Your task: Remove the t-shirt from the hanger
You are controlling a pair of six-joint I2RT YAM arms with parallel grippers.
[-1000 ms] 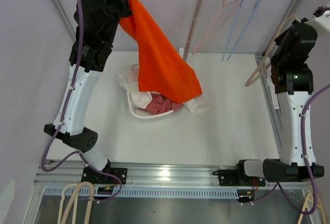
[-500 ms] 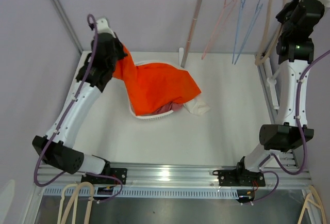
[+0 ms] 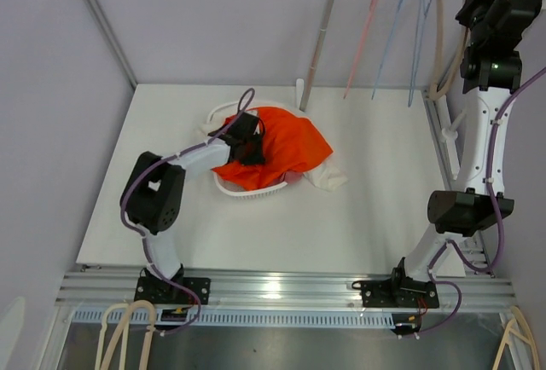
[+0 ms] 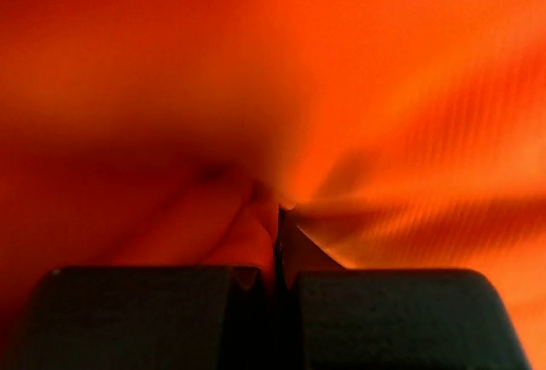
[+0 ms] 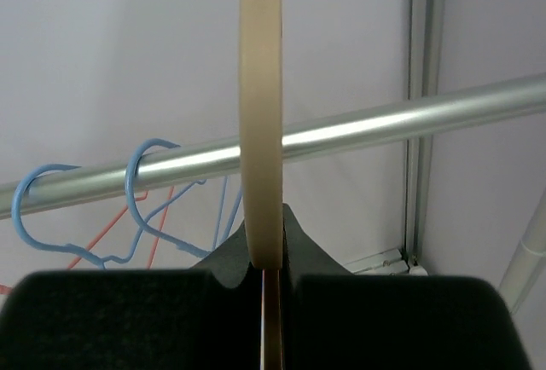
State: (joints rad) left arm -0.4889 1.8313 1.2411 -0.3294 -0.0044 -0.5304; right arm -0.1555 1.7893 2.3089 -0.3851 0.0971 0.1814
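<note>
Mid-table, heaped over the white basket (image 3: 241, 193): orange t-shirt (image 3: 290, 144), one fold pinched tight in the jaws of the left gripper (image 4: 275, 272). Farther back and high, at the steel rail (image 5: 367, 127) beside blue hangers (image 5: 128, 187): bare beige hanger (image 5: 261, 114), clamped in the closed right gripper (image 5: 263, 274).

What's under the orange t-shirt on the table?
The orange t-shirt lies over a white basket; a pink garment and white cloth peek out at its near edge. The rest of the basket's contents are covered.

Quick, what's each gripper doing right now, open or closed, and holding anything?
Left gripper: closed, pinching the orange t-shirt.
Right gripper: closed on the beige hanger.
</note>
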